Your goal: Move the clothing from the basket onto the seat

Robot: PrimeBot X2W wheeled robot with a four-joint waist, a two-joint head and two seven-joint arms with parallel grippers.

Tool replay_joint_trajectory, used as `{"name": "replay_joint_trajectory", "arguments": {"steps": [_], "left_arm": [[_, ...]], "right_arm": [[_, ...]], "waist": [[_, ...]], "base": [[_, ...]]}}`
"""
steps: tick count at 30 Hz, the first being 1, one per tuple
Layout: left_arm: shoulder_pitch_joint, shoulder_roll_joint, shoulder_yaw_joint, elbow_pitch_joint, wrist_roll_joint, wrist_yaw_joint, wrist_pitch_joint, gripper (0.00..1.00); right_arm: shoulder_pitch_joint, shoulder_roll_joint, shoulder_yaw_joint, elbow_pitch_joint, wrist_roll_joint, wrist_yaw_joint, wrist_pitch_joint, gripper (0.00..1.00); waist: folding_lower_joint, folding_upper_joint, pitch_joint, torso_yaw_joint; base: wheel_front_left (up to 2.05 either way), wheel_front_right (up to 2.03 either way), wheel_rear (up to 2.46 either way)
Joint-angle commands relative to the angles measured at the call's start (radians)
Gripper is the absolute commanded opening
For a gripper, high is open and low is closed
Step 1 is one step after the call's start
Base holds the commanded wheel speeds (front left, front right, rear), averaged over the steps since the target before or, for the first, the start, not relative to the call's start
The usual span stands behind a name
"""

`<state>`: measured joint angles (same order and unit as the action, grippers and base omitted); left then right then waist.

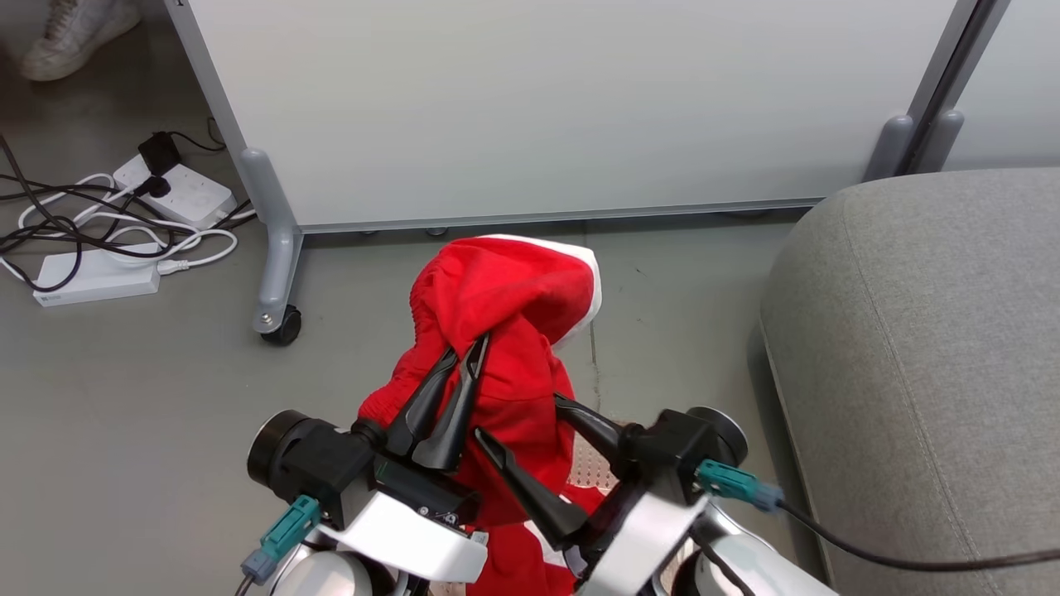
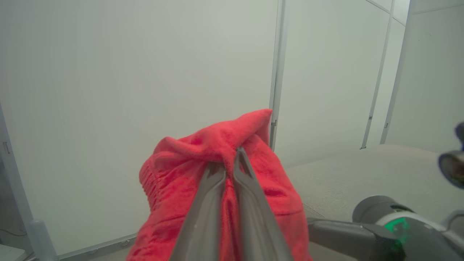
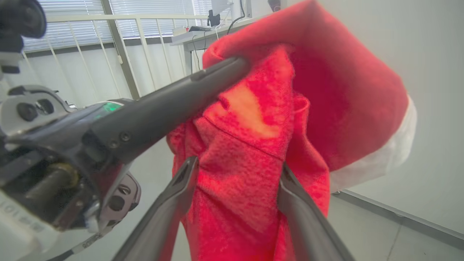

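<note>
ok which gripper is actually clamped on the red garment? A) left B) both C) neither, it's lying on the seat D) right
A: the left gripper is pinched shut on a fold of the clothing, while the right gripper stands open with the hanging cloth between its spread fingers.

Head view. The left gripper [image 1: 469,348], fingers pressed together, pinches a fold of the red clothing [image 1: 505,290], which hangs raised above the grey floor [image 1: 149,389]; a white-trimmed edge shows at its upper right. The right gripper [image 1: 520,418] has its fingers spread apart against the lower fabric. A perforated patch of the basket [image 1: 593,470] shows beneath. The grey seat [image 1: 936,356] lies to the right. Behind stands a white partition [image 1: 571,108] on a castor [image 1: 281,327]; power strips [image 1: 99,277] with tangled cables and a shoe [image 1: 74,33] lie at the upper left.
</note>
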<state>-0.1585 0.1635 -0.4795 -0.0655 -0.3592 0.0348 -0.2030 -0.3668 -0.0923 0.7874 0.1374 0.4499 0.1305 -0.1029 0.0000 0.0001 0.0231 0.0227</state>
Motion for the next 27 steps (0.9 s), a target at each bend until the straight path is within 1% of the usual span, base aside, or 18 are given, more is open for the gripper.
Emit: {"name": "replay_joint_trajectory", "arguments": {"steps": [1, 2, 5, 8, 9, 10, 11, 16, 21, 27], "left_arm": [[-0.02, 0.001, -0.001, 0.0, 0.004, -0.008, -0.002, 0.0], [-0.02, 0.0, -0.003, 0.0, 0.003, -0.008, -0.003, 0.0], [-0.014, 0.003, -0.014, 0.008, -0.004, -0.015, 0.01, 0.0], [-0.013, 0.004, -0.014, 0.01, -0.009, -0.012, 0.017, 0.0], [-0.012, 0.006, -0.015, 0.013, -0.009, -0.009, 0.026, 0.24], [-0.012, 0.006, -0.015, 0.012, -0.01, -0.007, 0.027, 0.57], [-0.013, 0.007, -0.015, 0.011, -0.007, -0.004, 0.028, 1.0], [-0.03, 0.008, -0.017, -0.006, 0.022, 0.018, 0.011, 1.0], [-0.037, 0.014, -0.053, -0.003, 0.049, 0.012, 0.035, 1.0], [-0.04, 0.02, -0.135, 0.042, 0.079, -0.026, 0.093, 1.0]], "right_arm": [[-0.021, 0.0, 0.015, 0.021, 0.013, 0.001, -0.004, 0.23], [-0.032, 0.003, 0.023, 0.037, 0.021, 0.001, -0.007, 0.0], [-0.057, 0.007, 0.039, 0.072, 0.038, 0.001, -0.027, 0.0], [-0.068, 0.007, 0.04, 0.09, 0.048, 0.001, -0.045, 0.0], [-0.073, 0.005, 0.04, 0.096, 0.054, 0.001, -0.054, 0.0], [-0.077, 0.004, 0.035, 0.098, 0.057, 0.001, -0.065, 0.0], [-0.08, 0.003, 0.03, 0.101, 0.059, 0.001, -0.075, 0.0], [-0.086, -0.011, -0.029, 0.12, 0.053, 0.001, -0.105, 0.0], [-0.085, -0.033, -0.125, 0.136, 0.024, 0.001, -0.117, 0.0], [-0.054, -0.062, -0.231, 0.156, -0.008, 0.001, -0.106, 0.0]], "waist": [[0.0, -0.0001, 0.0, 0.002], [0.0, -0.0001, 0.0, 0.003], [0.0, -0.0001, 0.0, 0.006], [0.0, -0.0001, -0.001, 0.005], [0.0, -0.0001, 0.0, 0.004], [0.0, -0.0001, -0.001, 0.002], [0.0, -0.0001, 0.0, 0.001], [0.0, -0.0001, 0.002, -0.008], [0.0, -0.0001, 0.012, -0.022], [0.0, -0.0001, 0.028, -0.054]], "base": [[0.0, 0.0, 0.0], [0.0, 0.0, 0.0], [0.0, 0.0, 0.0], [0.0, 0.0, 0.0], [0.0, 0.0, 0.0], [0.0, 0.0, 0.0], [0.0, 0.0, 0.0], [0.0, 0.0, 0.0], [0.0, 0.0, 0.0], [0.0, 0.0, 0.0]]}}
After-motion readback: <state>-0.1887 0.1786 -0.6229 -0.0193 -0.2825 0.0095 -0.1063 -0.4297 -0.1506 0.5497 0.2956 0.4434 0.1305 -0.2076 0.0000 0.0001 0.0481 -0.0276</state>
